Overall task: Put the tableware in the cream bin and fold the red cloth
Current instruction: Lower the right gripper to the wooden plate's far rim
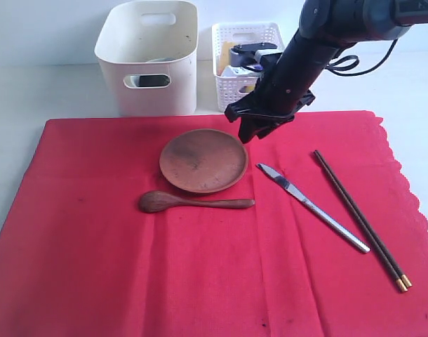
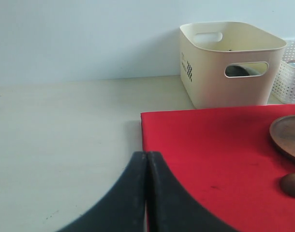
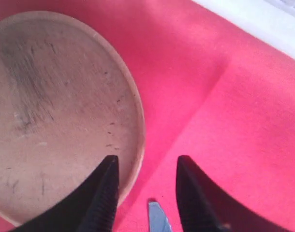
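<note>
Four pieces on red cloth (image 1: 95, 267): wooden plate (image 1: 203, 160) at centre, wooden spoon (image 1: 193, 202) just below it, steel knife (image 1: 312, 206) and chopsticks (image 1: 360, 219) lying diagonally at right of the exterior view.
Right gripper (image 1: 252, 133): fingers parted and empty, hovering at the plate's upper-right rim. In the wrist view one finger is over the plate and the other over cloth.
Left gripper (image 2: 147, 157): fingers pressed together, holding nothing, raised, facing the cloth's edge.
Plate handling: likely light, stiff and smooth; too wide to span, so pinch the raised rim.
Cloth handling: soft and limp; take it by the corners once bared.
Cream bin (image 1: 165, 98): upper left, beyond the cloth. Something dark shows through its handle slot, but I cannot tell what.
Lattice basket (image 1: 231, 88): beside the bin, holding a yellow item and others, partly hidden by the arm.
</note>
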Available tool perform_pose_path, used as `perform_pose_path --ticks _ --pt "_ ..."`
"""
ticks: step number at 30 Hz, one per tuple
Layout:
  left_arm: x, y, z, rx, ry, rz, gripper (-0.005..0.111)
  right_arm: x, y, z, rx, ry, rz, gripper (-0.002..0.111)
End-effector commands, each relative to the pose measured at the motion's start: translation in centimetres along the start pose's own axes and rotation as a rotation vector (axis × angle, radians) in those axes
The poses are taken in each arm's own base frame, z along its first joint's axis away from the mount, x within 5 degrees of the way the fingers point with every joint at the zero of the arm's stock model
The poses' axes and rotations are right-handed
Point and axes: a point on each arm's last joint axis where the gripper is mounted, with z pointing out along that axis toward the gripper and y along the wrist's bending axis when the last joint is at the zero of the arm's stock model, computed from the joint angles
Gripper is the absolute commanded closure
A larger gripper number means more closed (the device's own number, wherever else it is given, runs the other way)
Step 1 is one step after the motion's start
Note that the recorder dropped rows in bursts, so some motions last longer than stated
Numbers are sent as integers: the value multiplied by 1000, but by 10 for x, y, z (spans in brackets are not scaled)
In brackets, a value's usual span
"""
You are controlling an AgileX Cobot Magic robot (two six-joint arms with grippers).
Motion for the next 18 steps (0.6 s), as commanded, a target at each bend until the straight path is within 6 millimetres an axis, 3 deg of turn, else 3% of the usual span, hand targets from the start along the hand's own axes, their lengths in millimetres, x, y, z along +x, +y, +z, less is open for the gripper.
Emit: perform_pose_path --ticks 1,10,18 --pt "-1 0 -1 1 -9 -12 106 -1 14 7 -52 -13 -56 67" --pt "-1 0 -1 1 -9 -12 106 0 1 41 -5 -28 -27 67" --pt "-1 0 -1 1 -9 -12 106 1 5 47 -67 -21 30 70"
